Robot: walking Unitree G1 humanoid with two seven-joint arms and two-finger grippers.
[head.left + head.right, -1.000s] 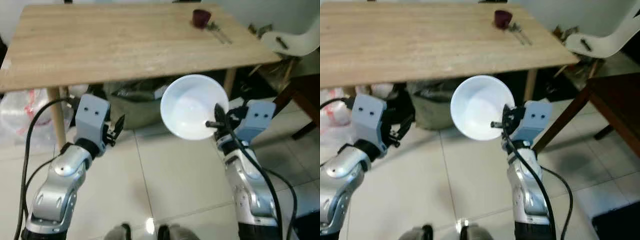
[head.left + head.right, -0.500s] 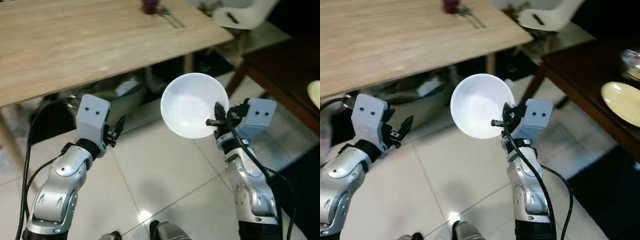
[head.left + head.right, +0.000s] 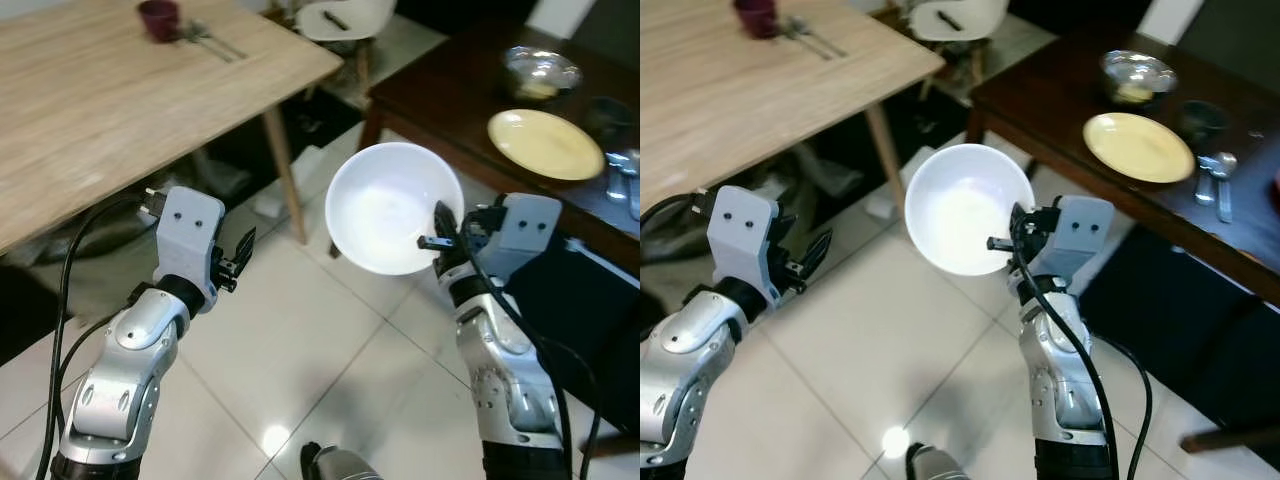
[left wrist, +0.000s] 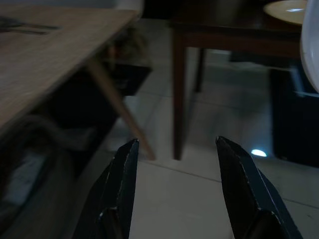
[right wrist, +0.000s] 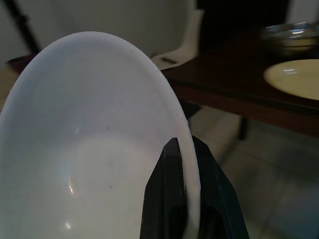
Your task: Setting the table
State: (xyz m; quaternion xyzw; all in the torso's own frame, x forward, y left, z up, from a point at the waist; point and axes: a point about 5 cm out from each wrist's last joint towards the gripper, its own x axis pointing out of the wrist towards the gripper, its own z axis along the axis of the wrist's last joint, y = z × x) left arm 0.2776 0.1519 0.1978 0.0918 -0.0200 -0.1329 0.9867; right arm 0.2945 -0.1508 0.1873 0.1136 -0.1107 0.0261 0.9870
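Here, the robot's right gripper (image 3: 437,232) holds a white bowl (image 3: 392,207) in the air above a pale tiled floor (image 3: 300,350). The bowl is round, deep, plain and glossy white, with nothing inside it. It tilts so its hollow faces up toward the head camera. The gripper's two black fingers (image 5: 175,199) are closed on the bowl's rim, one inside the wall and one outside.

The dark wooden table (image 3: 1060,90) serves as the landmark. The bowl hangs just in front of this table's near edge, over the floor, not touching it. On the dark table sit a pale yellow plate (image 3: 1138,147), a metal bowl (image 3: 1137,76) beyond the plate, a dark cup (image 3: 1202,118) and some cutlery (image 3: 1214,180) beside the plate. To the left of the dark table stands a light wooden table (image 3: 110,90), with a dark red cup (image 3: 159,18) and cutlery at its far end. A white chair (image 3: 345,15) stands between the two tables, farther back.

The left gripper (image 4: 174,194) hovers low, well apart from the dark table, its fingers spread open and holding nothing.
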